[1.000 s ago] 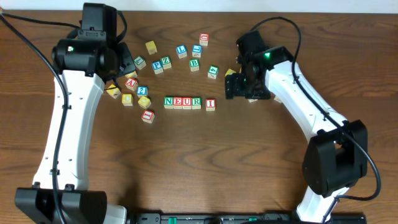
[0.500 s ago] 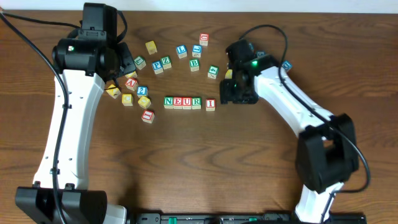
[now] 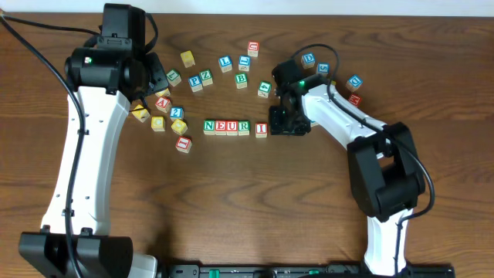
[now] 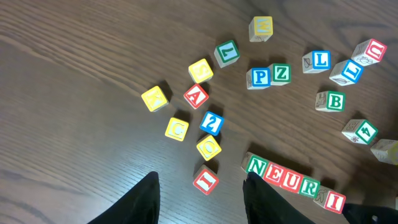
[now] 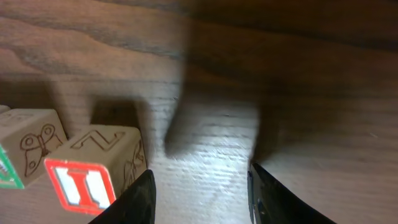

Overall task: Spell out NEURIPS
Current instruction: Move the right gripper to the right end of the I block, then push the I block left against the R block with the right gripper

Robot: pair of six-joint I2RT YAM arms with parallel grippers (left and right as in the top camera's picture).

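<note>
Currently, we are recording 5 of the 7 letters as laid down. The green N (image 3: 208,126), red E (image 3: 220,127), red U (image 3: 231,127) and green R (image 3: 244,127) are sitting in 1 tight row near the middle of the table (image 3: 231,201), reading left to right in the overhead view. The red I (image 3: 261,129) is lying just beside the R at the row's right end, slightly turned and a shade out of line with its neighbours. These 2 are not touching.

The right gripper (image 5: 199,186) is hanging low over the table just to the right of the I. Its fingers are standing apart with only bare wood between them, so we are reporting them as released and grasping nothing. The left gripper (image 4: 202,199) is hovering high above the loose cubes at the left. Its 2 fingers are likewise parted and empty.

In our judgement, 2 letters are left to place. The blue P (image 4: 261,76) is waiting among the loose cubes on the far side of the row, right beside a green Z (image 4: 281,73). We are not managing to pick out the S with confidence, since several cubes near the right arm are too small to read. We are rating the work as well past halfway, with the I possibly wanting a nudge into line before the P is fetched.
</note>
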